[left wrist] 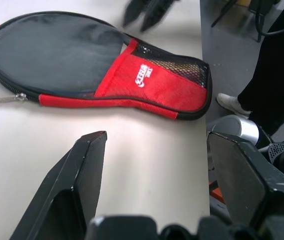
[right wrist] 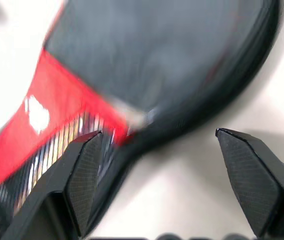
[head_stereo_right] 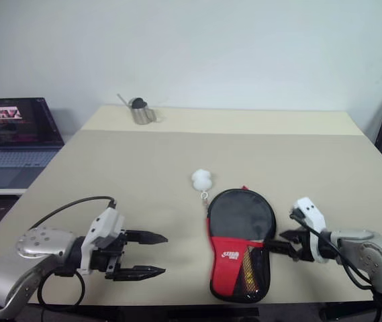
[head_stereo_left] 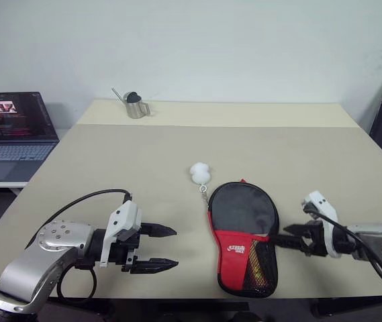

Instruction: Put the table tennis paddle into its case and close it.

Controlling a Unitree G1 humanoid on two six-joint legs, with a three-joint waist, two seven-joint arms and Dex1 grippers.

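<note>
Case (head_stereo_left: 244, 235) is lying zipped near the counter (head_stereo_left: 311, 154) front edge, long axis front-to-back. Right gripper (head_stereo_left: 286, 240) is sitting just beside it, fingers spread, empty; left gripper (head_stereo_left: 158, 248), also gaping empty, is hanging farther off.

Probably an office: beige table (head_stereo_left: 110, 161), open laptop (head_stereo_left: 13, 134), bare white wall (head_stereo_left: 211, 47).

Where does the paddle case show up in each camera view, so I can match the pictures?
Left eye view: the case lies right of centre, near the table's front edge.
Right eye view: the same spot, low and right of centre, red end toward the robot.
Left wrist view: it spans the upper picture.
Right wrist view: it lies close beyond the end effector's fingers.
Shared landmark: the white logo on the red end.
</note>
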